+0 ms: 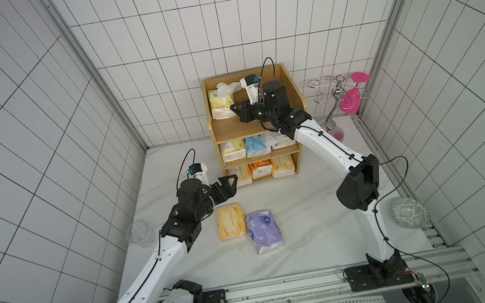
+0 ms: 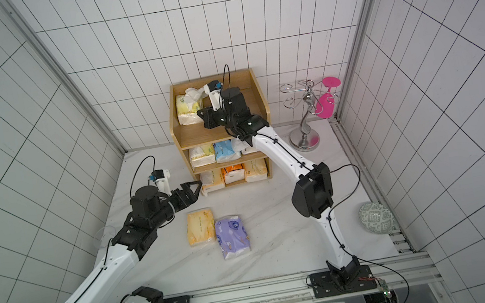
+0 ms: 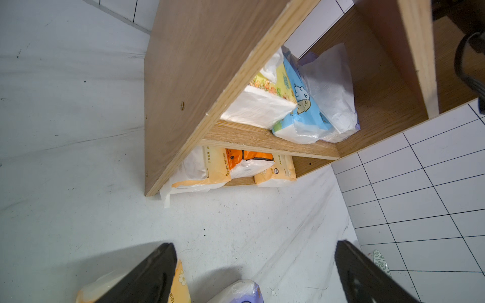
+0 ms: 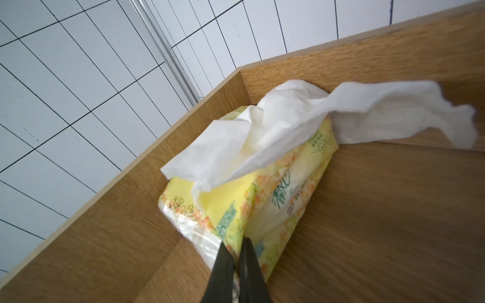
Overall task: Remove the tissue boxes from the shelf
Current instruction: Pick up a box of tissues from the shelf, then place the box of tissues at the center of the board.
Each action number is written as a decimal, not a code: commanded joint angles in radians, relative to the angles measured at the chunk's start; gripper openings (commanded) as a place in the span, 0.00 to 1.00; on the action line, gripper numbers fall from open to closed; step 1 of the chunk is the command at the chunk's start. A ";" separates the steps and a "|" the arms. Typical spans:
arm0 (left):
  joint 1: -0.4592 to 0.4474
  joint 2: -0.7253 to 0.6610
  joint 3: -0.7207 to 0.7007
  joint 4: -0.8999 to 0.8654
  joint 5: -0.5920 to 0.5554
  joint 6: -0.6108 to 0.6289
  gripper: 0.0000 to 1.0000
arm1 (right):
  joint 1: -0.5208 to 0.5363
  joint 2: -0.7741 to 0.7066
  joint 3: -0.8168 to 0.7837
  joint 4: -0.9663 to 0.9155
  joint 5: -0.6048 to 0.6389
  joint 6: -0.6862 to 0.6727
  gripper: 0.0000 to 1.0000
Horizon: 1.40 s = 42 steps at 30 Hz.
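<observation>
Right gripper (image 4: pixel 235 242) pinching near end of yellow tissue pack (image 4: pixel 275 194) on shelf (image 4: pixel 367 210) top tier; stretches lengthwise away toward back; left gripper (image 1: pixel 230 183) wide, farther.

I'm seeing a silver wire stand (image 1: pixel 335 105) standing at the far right corner of the worktop (image 1: pixel 303 202), with a pink glass (image 1: pixel 350 104) hanging upside down from one of its hooks. A clear cup (image 1: pixel 140 234) is sitting at the left edge. A green-patterned, egg-shaped thing (image 1: pixel 409 212), possibly ceramic, is lying near the right edge.
</observation>
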 commanded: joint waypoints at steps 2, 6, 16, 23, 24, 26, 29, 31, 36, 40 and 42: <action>0.003 -0.042 0.040 -0.053 0.007 -0.009 0.98 | 0.010 -0.166 -0.109 -0.031 0.019 -0.043 0.00; 0.004 -0.095 0.049 -0.099 -0.005 -0.019 0.98 | 0.008 -0.310 -0.259 -0.055 0.036 -0.068 0.00; -0.012 -0.245 0.046 -0.187 -0.016 -0.084 0.98 | 0.011 -0.714 -0.706 -0.104 0.044 -0.116 0.00; -0.059 -0.336 0.033 -0.229 -0.083 -0.111 0.98 | 0.058 -1.017 -1.004 -0.222 0.042 -0.146 0.00; -0.064 -0.341 0.030 -0.230 -0.088 -0.114 0.98 | 0.066 -1.050 -1.043 -0.231 0.045 -0.143 0.00; -0.077 -0.342 0.023 -0.230 -0.090 -0.125 0.98 | 0.084 -1.126 -1.137 -0.247 0.058 -0.125 0.00; -0.101 -0.333 0.024 -0.242 -0.094 -0.132 0.98 | 0.112 -1.223 -1.267 -0.254 0.088 -0.086 0.00; -0.119 -0.332 0.023 -0.255 -0.110 -0.135 0.98 | 0.129 -1.277 -1.349 -0.246 0.104 -0.057 0.00; -0.172 -0.343 0.002 -0.260 -0.164 -0.142 0.98 | 0.164 -1.348 -1.515 -0.244 0.143 -0.003 0.00; -0.200 -0.352 -0.027 -0.268 -0.185 -0.148 0.98 | 0.182 -1.384 -1.661 -0.220 0.171 0.051 0.00; -0.209 -0.359 -0.052 -0.273 -0.197 -0.151 0.98 | 0.189 -1.405 -1.733 -0.186 0.175 0.084 0.00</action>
